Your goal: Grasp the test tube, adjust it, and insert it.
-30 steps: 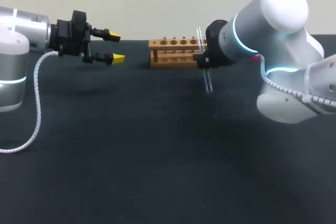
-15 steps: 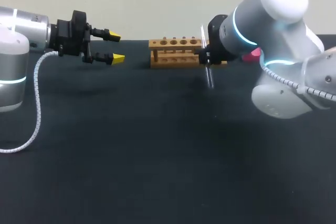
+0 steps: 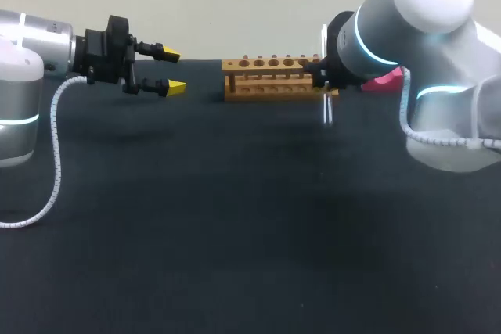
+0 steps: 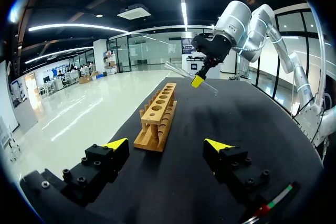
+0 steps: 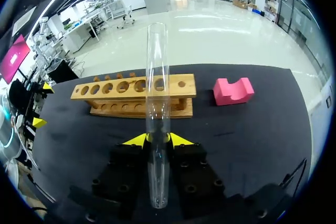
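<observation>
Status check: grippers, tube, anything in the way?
Right gripper shut on clear glass test tube near wooden rack. Left gripper open, empty. Pink notched block beside rack, not blocking.

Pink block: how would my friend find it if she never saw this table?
Start at the dark table and find the long wooden test tube rack near its far edge. Just past the rack's end, apart from it, sits the pink block. It is the only pink thing there, with a rounded notch in its top.
</observation>
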Motion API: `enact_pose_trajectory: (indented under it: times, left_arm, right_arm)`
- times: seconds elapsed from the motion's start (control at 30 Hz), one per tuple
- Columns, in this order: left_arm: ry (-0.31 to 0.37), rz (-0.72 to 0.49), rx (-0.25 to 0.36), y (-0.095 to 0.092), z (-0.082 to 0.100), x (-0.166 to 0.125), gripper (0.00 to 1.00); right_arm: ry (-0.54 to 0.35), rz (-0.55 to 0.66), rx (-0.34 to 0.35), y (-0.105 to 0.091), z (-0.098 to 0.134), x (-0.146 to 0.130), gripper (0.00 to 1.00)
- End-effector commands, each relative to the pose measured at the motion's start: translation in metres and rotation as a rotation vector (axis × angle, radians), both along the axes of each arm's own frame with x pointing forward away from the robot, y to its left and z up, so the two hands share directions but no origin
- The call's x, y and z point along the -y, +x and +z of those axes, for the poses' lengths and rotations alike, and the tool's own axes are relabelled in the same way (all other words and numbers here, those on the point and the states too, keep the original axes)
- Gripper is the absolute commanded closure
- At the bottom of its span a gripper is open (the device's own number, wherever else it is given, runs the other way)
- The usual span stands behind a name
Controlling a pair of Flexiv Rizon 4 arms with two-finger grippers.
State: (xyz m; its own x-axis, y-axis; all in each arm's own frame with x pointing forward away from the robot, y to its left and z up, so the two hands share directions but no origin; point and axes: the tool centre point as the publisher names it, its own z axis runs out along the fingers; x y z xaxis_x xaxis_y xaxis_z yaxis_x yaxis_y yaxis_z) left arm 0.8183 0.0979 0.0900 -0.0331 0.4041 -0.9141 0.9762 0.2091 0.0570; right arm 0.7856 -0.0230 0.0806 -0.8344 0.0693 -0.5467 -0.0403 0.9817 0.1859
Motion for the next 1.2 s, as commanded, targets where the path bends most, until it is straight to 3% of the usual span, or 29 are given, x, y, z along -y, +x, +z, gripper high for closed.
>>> enact_pose_trajectory:
  times: [0.03, 0.43, 1.2]
  left_arm:
    - [-0.001, 0.002, 0.004, -0.001, -0.001, 0.000, 0.00]
    - [-0.001, 0.002, 0.004, -0.001, -0.001, 0.000, 0.00]
    - [-0.001, 0.002, 0.004, -0.001, -0.001, 0.000, 0.00]
  right_arm:
    - [0.003, -0.083, 0.266, -0.018, 0.011, 0.011, 1.00]
    - [0.033, -0.139, 0.368, -0.021, 0.021, 0.025, 1.00]
    - [0.048, -0.125, 0.384, -0.024, 0.025, 0.028, 1.00]
